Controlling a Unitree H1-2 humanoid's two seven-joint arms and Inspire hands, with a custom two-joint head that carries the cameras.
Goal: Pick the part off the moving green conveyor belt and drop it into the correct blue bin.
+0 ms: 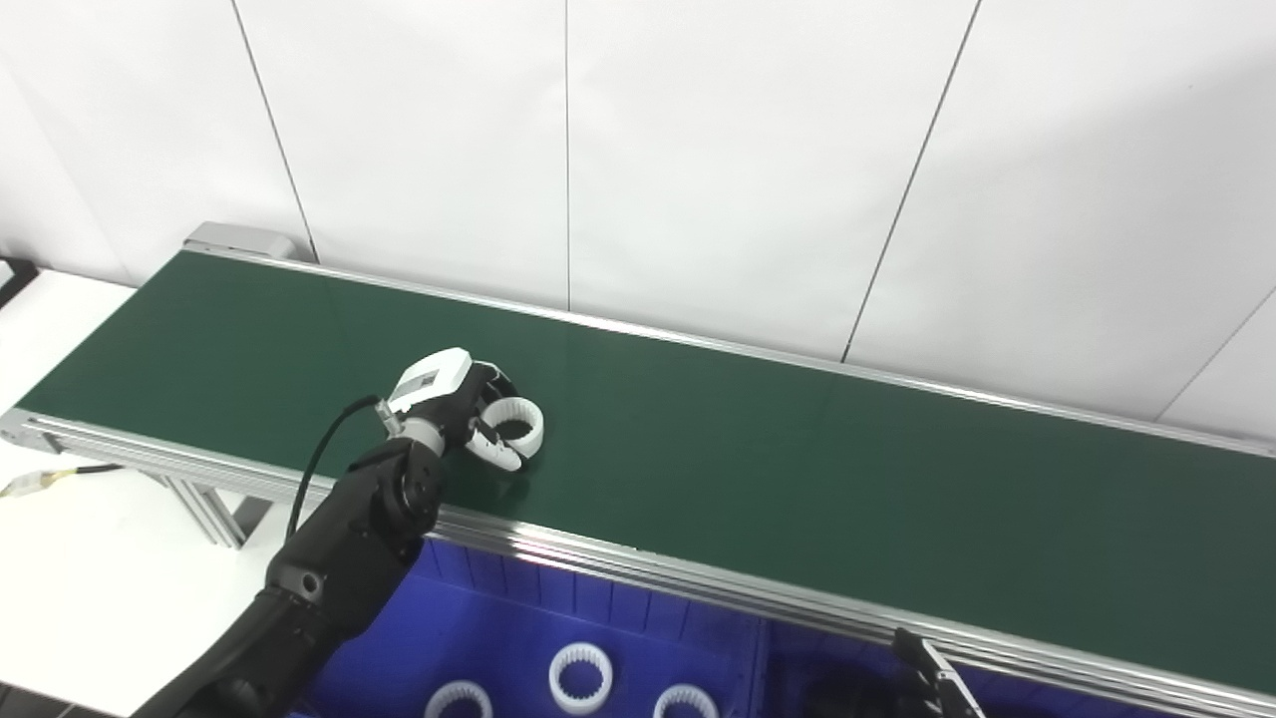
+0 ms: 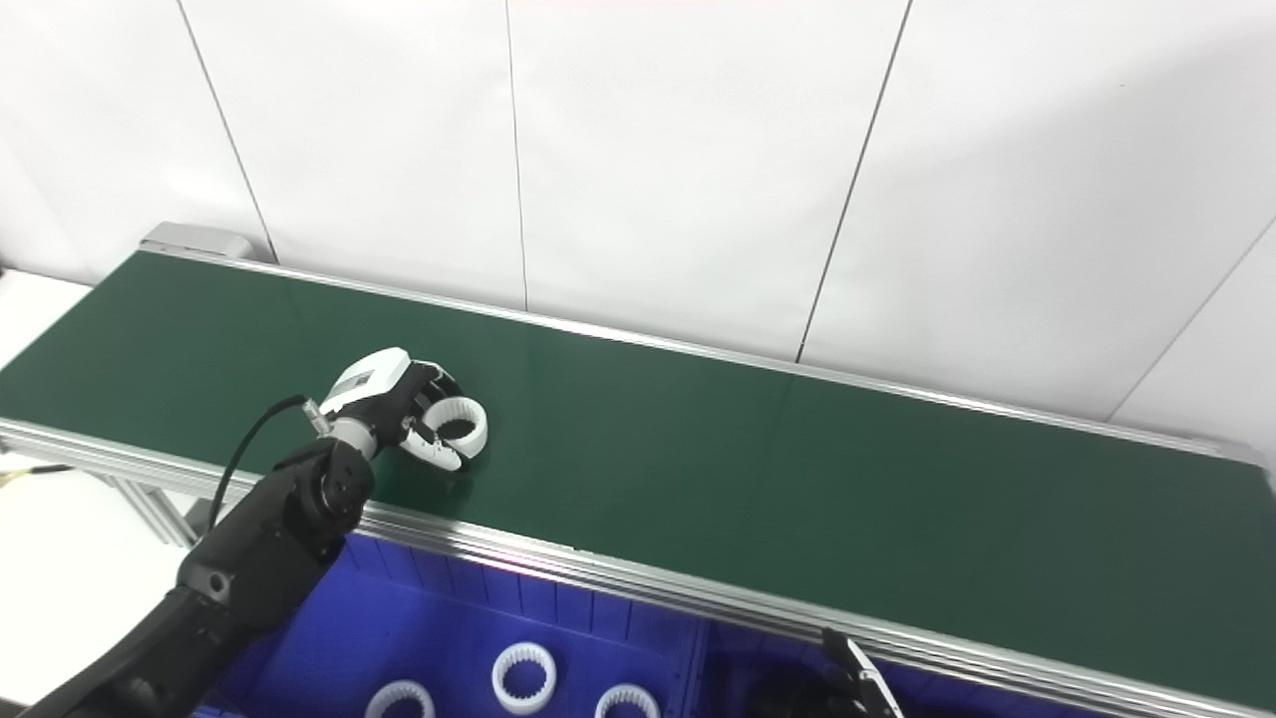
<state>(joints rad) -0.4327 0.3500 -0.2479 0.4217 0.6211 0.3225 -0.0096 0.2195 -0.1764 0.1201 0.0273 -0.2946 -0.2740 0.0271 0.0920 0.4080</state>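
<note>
A white toothed ring (image 1: 518, 424) sits at the near left part of the green conveyor belt (image 1: 797, 469). My left hand (image 1: 451, 399) is over the belt with its fingers closed around the ring; the same hand (image 2: 399, 399) and ring (image 2: 461, 423) show in the right eye view. I cannot tell if the ring is lifted off the belt. My right hand (image 1: 932, 678) shows only as dark fingertips at the bottom edge, below the belt's near rail; whether it is open or shut is hidden.
A blue bin (image 1: 518, 628) below the belt's near rail holds three white toothed rings (image 1: 580, 676). A second blue bin (image 1: 807, 668) lies to its right. A white table (image 1: 90, 558) stands at left. A white wall runs behind the belt.
</note>
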